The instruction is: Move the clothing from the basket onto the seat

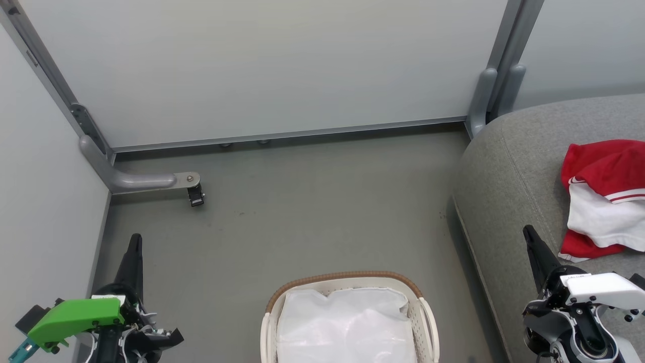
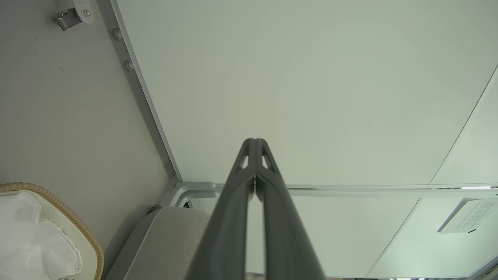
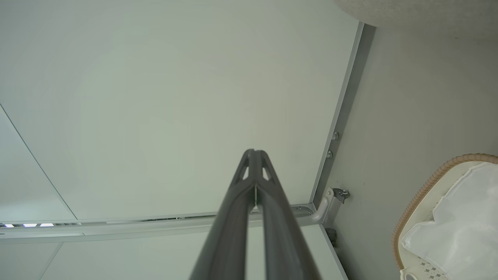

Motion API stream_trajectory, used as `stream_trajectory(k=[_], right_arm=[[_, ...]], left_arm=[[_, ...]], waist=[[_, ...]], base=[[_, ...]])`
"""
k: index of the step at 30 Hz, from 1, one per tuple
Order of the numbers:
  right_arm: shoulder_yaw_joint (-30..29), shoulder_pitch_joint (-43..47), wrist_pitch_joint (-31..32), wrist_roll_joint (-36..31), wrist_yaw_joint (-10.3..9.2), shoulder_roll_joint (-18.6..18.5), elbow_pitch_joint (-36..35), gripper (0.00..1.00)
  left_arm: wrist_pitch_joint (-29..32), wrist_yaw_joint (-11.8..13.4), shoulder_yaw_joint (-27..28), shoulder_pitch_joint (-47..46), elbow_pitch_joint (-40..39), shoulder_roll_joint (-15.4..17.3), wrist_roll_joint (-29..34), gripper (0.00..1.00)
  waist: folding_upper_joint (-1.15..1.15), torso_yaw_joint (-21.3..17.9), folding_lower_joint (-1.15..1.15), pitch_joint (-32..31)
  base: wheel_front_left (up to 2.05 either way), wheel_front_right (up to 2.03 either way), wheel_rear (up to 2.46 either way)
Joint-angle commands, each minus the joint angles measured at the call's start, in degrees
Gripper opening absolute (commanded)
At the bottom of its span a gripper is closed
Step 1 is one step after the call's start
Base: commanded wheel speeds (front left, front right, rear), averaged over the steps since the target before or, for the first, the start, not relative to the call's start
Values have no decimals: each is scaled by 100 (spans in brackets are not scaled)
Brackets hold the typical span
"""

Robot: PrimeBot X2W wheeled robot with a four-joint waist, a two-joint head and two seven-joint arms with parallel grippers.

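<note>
Your left claw (image 1: 135, 242) is two long, dark grey fingers (image 2: 233, 217) that taper to a point. Behind it sits a bright green cover (image 1: 75, 317) with a small white label (image 1: 107, 298) and, furthest back, a teal piece (image 1: 15, 348). Your right claw (image 1: 529, 236) has the same dark shape. Behind it are a white cover (image 1: 604, 287) with black screws and a silver-grey round joint (image 1: 589, 345). Each finger has a small triangular cut-out near its tip.

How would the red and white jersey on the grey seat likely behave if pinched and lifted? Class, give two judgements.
Probably floppy: the jersey lies crumpled in folds on the seat, so it would drape. Likely light, since the fabric looks thin.
</note>
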Motion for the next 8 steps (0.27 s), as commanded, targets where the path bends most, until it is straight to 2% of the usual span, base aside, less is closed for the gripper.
stream_trajectory(k=[1,8], right_arm=[[-9,53,14,19,-2,-13,-16,0],[-9,53,13,20,-2,-13,-16,0]], left_arm=[[23,-35,10,-67,-17,31,-21,0],[22,-35,10,-67,-17,31,-21,0]], waist=[[54,0,0,0],[54,0,0,0]], base=[[0,0,0],[0,0,0]])
